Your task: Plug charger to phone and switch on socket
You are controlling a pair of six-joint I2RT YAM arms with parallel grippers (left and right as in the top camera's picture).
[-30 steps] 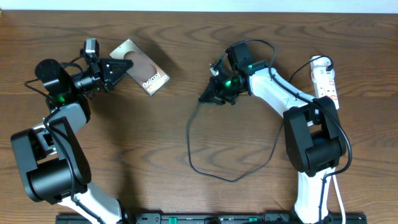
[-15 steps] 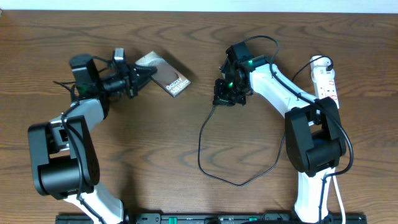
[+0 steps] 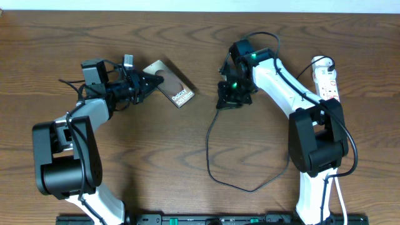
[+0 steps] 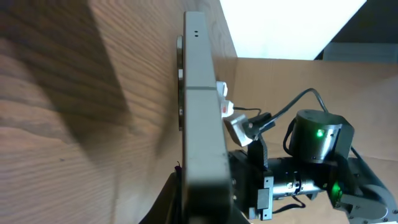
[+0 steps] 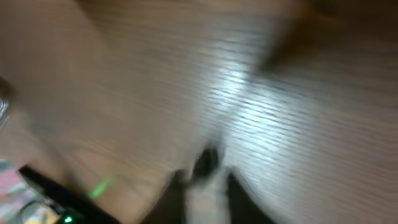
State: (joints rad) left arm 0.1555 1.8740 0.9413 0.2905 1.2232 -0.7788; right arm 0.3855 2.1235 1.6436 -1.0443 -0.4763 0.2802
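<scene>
Pinching the phone [image 3: 172, 86], left tool [image 3: 148, 83] points its labelled end diagonally rightward.

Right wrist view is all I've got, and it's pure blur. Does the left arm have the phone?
Observer: Yes. The left gripper has its jaws shut on one end of the phone. The left wrist view shows the phone edge-on between them.
Operator: Which end faces the right arm?
Observer: Its labelled end points toward the right gripper, with a gap between them.
Operator: Charger?
Observer: The charger runs up to the right gripper and trails in a loop over the table. I cannot tell whether the jaws grip it.
</scene>
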